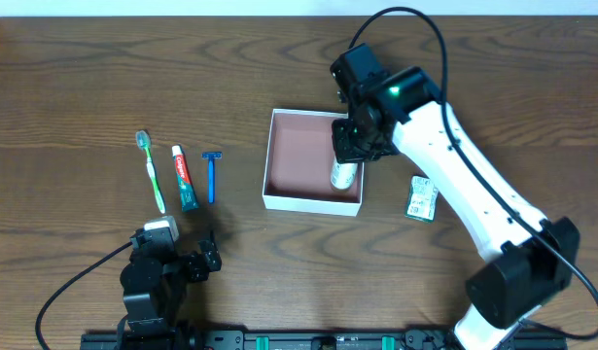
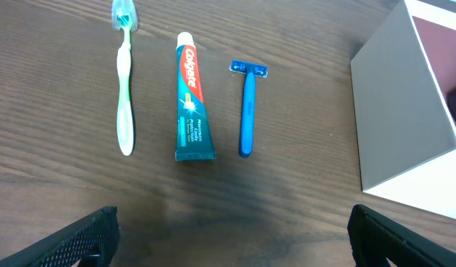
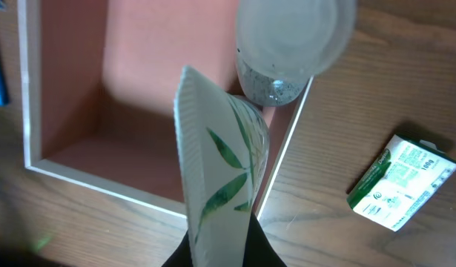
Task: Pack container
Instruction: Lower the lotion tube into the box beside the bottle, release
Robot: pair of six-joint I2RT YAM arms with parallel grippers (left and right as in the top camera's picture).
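The container [image 1: 299,156], a square white-walled box with a reddish-brown inside, sits mid-table. My right gripper [image 1: 354,136] is shut on a white tube with green leaf print [image 1: 344,175] and holds it inside the container's right side, by the wall. In the right wrist view the tube [image 3: 220,178] runs from my fingers [image 3: 220,248] beside a separate translucent object [image 3: 294,37], over the container [image 3: 139,89]. I cannot tell whether the tube touches the floor. My left gripper [image 1: 187,261] is open and empty at the near left; in the left wrist view [image 2: 231,237] its fingers are wide apart.
A green toothbrush [image 1: 151,170] [image 2: 124,89], a toothpaste tube [image 1: 185,178] [image 2: 190,100] and a blue razor [image 1: 212,175] [image 2: 247,111] lie side by side left of the container [image 2: 398,119]. A small green-and-white box [image 1: 421,198] [image 3: 402,182] lies right of it.
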